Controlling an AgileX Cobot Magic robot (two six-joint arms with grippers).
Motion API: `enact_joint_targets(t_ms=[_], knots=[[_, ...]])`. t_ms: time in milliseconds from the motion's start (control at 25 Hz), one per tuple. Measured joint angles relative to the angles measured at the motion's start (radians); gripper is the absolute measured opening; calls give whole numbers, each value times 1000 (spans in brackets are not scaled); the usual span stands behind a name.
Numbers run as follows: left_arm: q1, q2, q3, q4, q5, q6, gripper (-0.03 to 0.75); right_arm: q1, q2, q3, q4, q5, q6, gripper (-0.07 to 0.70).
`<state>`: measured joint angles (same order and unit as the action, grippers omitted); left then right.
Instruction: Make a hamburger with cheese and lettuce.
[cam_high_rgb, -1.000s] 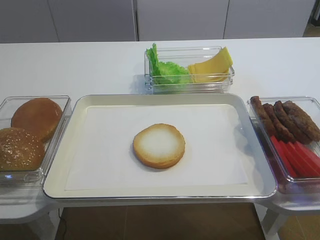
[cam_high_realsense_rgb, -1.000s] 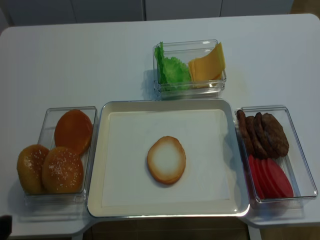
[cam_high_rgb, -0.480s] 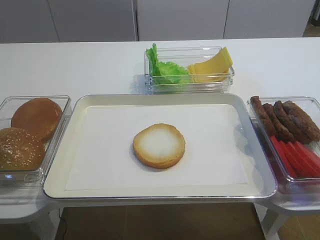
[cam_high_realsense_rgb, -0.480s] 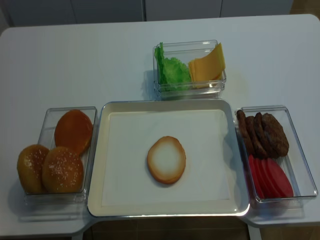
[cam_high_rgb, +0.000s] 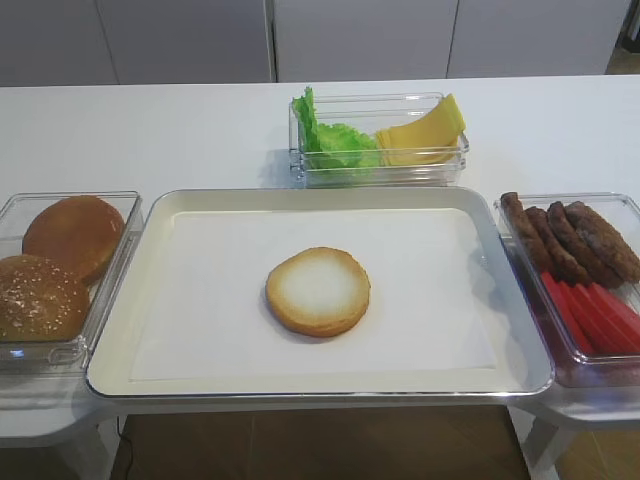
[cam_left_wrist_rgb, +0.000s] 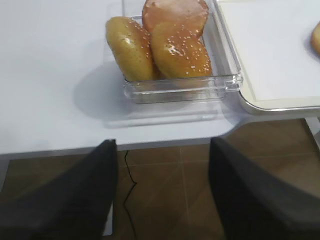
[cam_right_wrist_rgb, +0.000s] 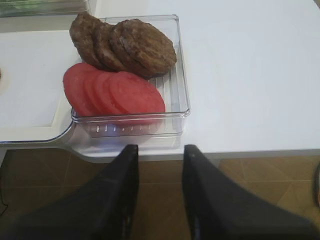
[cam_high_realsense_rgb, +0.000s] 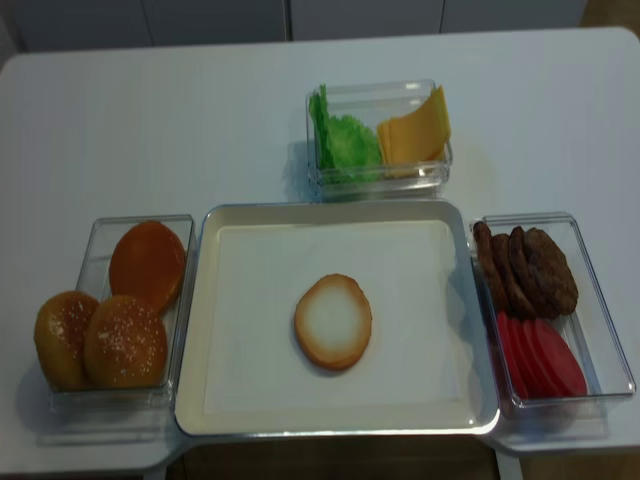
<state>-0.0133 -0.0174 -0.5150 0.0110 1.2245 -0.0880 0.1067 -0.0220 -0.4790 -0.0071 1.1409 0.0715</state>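
- Hamburger: only 1 bun half, cut face up, at the centre of the tray; nothing stacked on it.
- Cheese and lettuce lie side by side in 1 clear box just behind the tray, untouched.
- Left end effector: fingers wide apart, empty, off the bench edge, left of the tray.
- Right end effector: fingers narrow, empty, right of the tray.
- Judgement: early stage; cheese, lettuce and bun top not yet added.
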Motion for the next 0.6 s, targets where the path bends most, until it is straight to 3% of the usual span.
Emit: enact_joint_targets(t_ms=[600], knots=[[0,-1,23,17,-37,-17,433,0,0,0,0,0,0,249]])
